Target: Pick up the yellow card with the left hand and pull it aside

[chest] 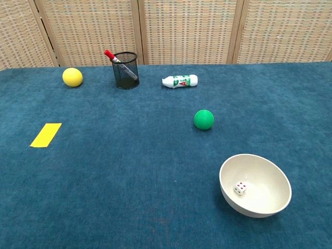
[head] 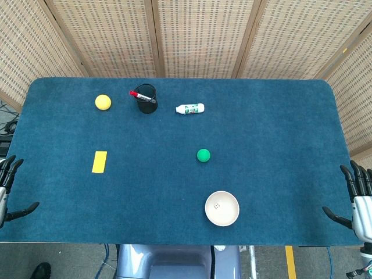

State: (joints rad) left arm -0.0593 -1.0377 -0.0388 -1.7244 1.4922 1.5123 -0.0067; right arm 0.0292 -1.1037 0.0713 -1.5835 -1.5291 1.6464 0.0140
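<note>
The yellow card [head: 99, 161] lies flat on the blue table, left of centre; the chest view shows the same card [chest: 45, 135] near its left edge. My left hand [head: 7, 189] hangs at the table's left front corner, fingers spread and holding nothing, well to the left of the card. At the right front edge my right hand [head: 357, 200] is also open and empty. Neither hand appears in the chest view.
A yellow ball [head: 103, 102], a black mesh cup [head: 146, 99] with a red marker, and a small white bottle [head: 190, 108] lie along the back. A green ball [head: 203, 155] sits mid-table. A white bowl [head: 222, 208] holding a die [chest: 239, 188] is near the front.
</note>
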